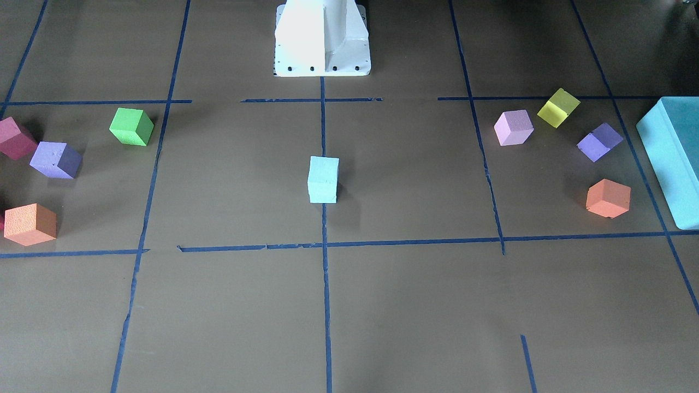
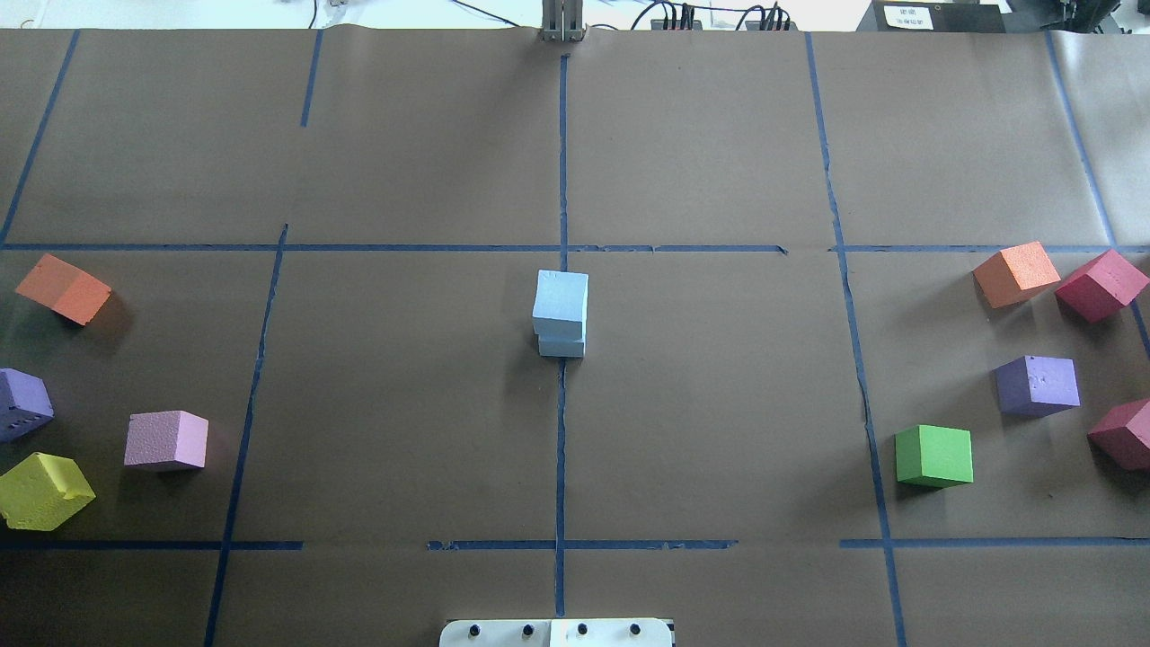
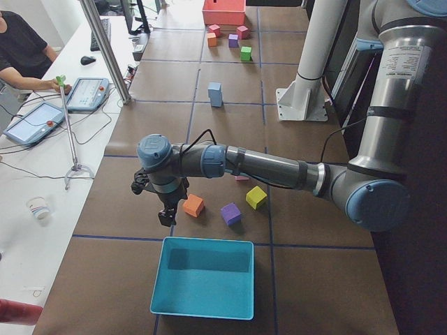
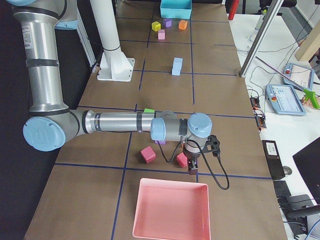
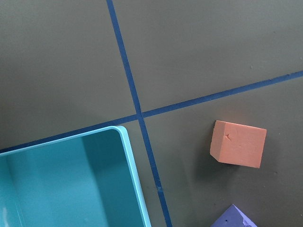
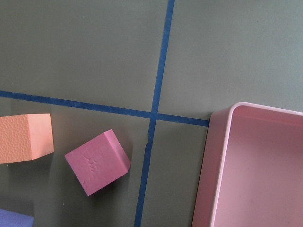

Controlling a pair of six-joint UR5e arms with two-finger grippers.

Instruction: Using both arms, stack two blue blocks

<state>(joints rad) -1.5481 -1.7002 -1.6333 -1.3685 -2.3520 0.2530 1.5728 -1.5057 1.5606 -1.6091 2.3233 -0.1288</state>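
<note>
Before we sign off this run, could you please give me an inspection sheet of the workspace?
Surface: brown paper-covered table, blue tape grid.
Job's things: upper pale blue foam cube sits on lower pale blue foam cube at the centre, slightly offset.
Clutter: loose foam cubes at both ends, including a green foam cube; empty teal plastic bin; empty pink plastic bin.
Grippers: left gripper hangs by the teal bin, right gripper by the pink bin; open or shut cannot be told.
Cables: black cable looped at the right wrist.
Surroundings: person in black shirt at white side bench.
</note>
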